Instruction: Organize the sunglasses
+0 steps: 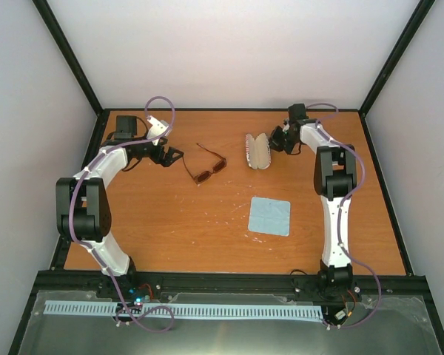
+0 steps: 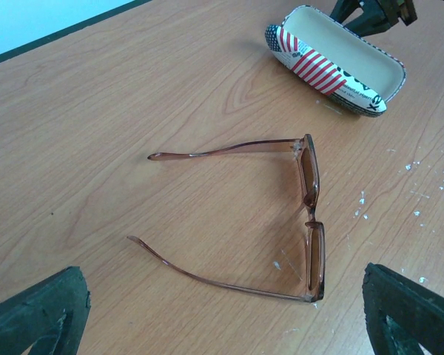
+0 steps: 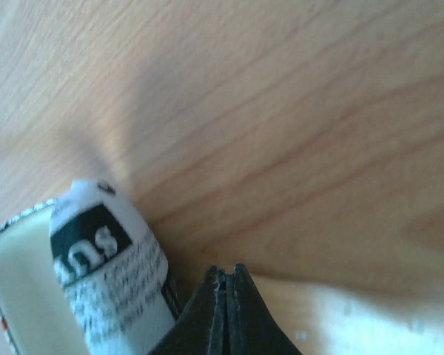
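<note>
— What is the room like?
— White walls (image 1: 244, 44) stand around a brown wood table (image 1: 170, 222) with tiny white specks on it.
— What lies on it?
— A blue cloth (image 1: 270, 216), an open case (image 1: 257, 151), and the sunglasses (image 1: 205, 168), arms unfolded, between the case and the left gripper (image 1: 174, 157).
— And the grippers?
— The left one is spread wide. The right gripper (image 3: 224, 277) is pinched together, just beside the case.
</note>
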Controlling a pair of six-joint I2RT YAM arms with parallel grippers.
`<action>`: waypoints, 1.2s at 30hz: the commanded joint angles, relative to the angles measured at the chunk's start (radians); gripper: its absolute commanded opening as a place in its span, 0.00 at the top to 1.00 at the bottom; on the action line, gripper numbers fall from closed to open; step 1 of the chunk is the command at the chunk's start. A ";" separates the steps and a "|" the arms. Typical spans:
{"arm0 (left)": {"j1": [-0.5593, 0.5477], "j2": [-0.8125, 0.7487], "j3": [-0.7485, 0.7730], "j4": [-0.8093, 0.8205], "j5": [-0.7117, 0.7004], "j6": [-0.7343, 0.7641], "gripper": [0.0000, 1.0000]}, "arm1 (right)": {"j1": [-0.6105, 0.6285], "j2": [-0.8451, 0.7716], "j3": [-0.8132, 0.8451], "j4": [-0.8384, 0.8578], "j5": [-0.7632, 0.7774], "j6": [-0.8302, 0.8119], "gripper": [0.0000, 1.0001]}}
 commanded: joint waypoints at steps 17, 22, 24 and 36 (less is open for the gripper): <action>0.005 -0.023 -0.001 0.031 0.035 0.008 0.01 | 0.210 -0.503 -0.429 -0.067 0.216 -0.038 0.97; 0.005 -0.028 -0.013 0.028 0.034 0.020 0.01 | 0.243 -0.493 -0.469 -0.065 0.211 -0.014 0.97; 0.005 -0.029 -0.016 0.029 0.036 0.021 0.01 | 0.246 -0.483 -0.467 -0.074 0.213 -0.015 0.97; 0.005 -0.047 -0.037 0.035 0.033 0.012 0.01 | 0.248 -0.396 -0.456 -0.119 0.296 0.006 0.97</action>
